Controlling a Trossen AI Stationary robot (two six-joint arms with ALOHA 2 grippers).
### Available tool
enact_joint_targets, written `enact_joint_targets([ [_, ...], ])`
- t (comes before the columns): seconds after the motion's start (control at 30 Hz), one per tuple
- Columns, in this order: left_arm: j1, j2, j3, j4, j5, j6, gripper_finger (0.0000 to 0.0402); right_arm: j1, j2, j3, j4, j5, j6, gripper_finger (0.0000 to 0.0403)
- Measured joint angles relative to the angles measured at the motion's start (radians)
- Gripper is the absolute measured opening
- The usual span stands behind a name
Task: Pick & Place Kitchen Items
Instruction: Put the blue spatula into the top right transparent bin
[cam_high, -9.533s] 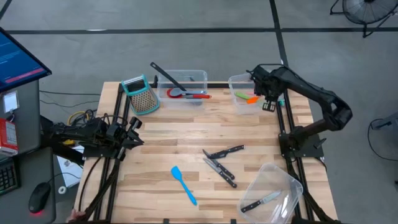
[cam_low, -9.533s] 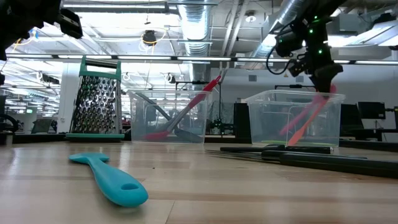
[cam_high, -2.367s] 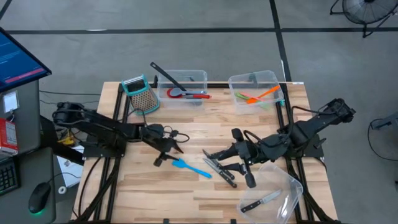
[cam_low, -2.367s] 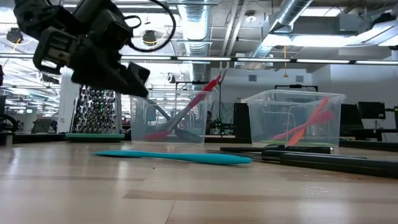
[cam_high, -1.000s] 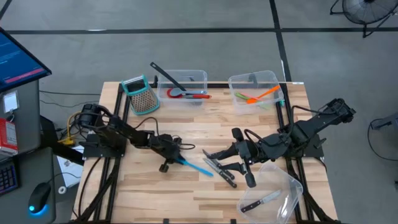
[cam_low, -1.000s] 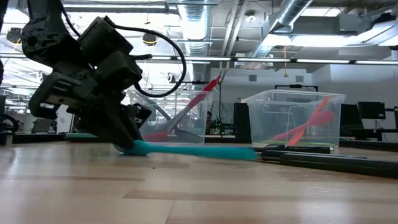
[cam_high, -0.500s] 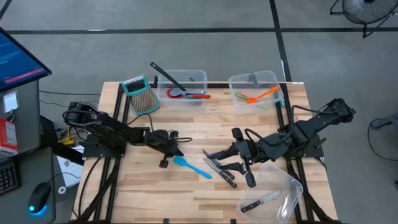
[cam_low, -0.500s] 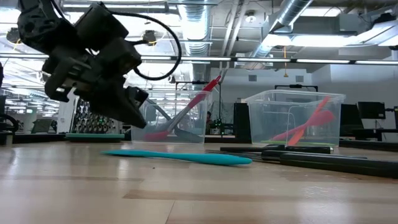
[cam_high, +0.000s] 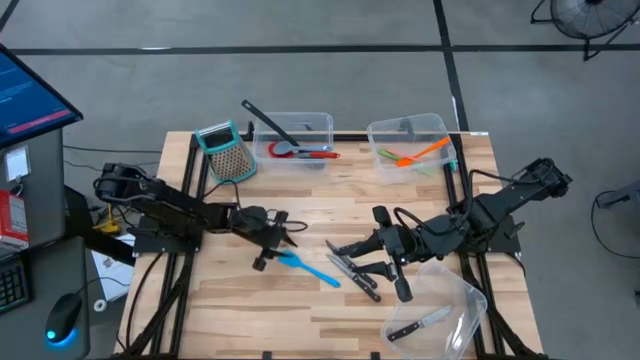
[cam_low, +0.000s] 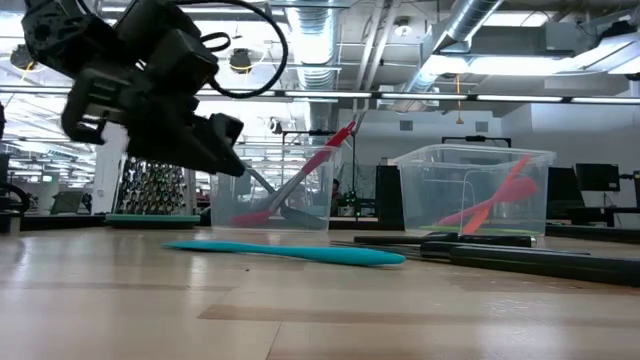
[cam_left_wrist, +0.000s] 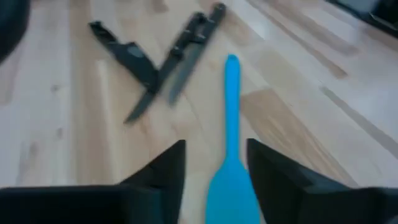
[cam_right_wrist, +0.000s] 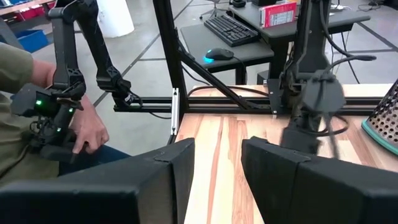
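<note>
Hovering left of frame centre in the high view, the left tool (cam_high: 272, 243) sits just above the flat head of the blue silicone spatula (cam_high: 308, 267), fingers parted with the head showing in the gap in the left wrist view, not gripping it. The spatula lies flat on the wooden tabletop (cam_high: 240, 300), its handle pointing toward the cluster of black-handled steel knives (cam_high: 355, 262) at centre. The right tool (cam_high: 385, 272) is high over those knives right of centre, fingers apart at a moderate gap, nothing held. Upper centre: clear plastic bin (cam_high: 293, 141) with a black ladle (cam_high: 268, 120) and red-headed spatula (cam_high: 297, 151); upper right: second clear bin (cam_high: 407, 129) with orange and green utensils (cam_high: 415, 155). Teal-framed metal grater (cam_high: 224, 152) stands at the upper left of the tabletop. Tipped clear bin (cam_high: 440, 310) at lower right holds one knife (cam_high: 418, 324).
</note>
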Motion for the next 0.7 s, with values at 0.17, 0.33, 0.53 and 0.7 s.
enact_joint_targets([
  [0.17,-0.058,0.054,0.0,-0.019,-0.025,0.052,0.0226,-0.002,0.0,0.0,0.0,0.0,0.0,0.0129],
  [0.33,-0.088,0.119,0.034,-0.023,-0.111,0.024,0.026,-0.003,0.0,0.0,0.0,0.0,0.0,0.0129],
  [0.53,-0.087,0.23,0.095,-0.079,-0.094,-0.018,0.0252,-0.003,0.0,0.0,0.0,0.0,0.0,0.0129],
  [0.7,-0.062,0.289,0.127,-0.098,-0.032,-0.076,0.0241,-0.003,0.0,0.0,0.0,0.0,0.0,0.0129],
])
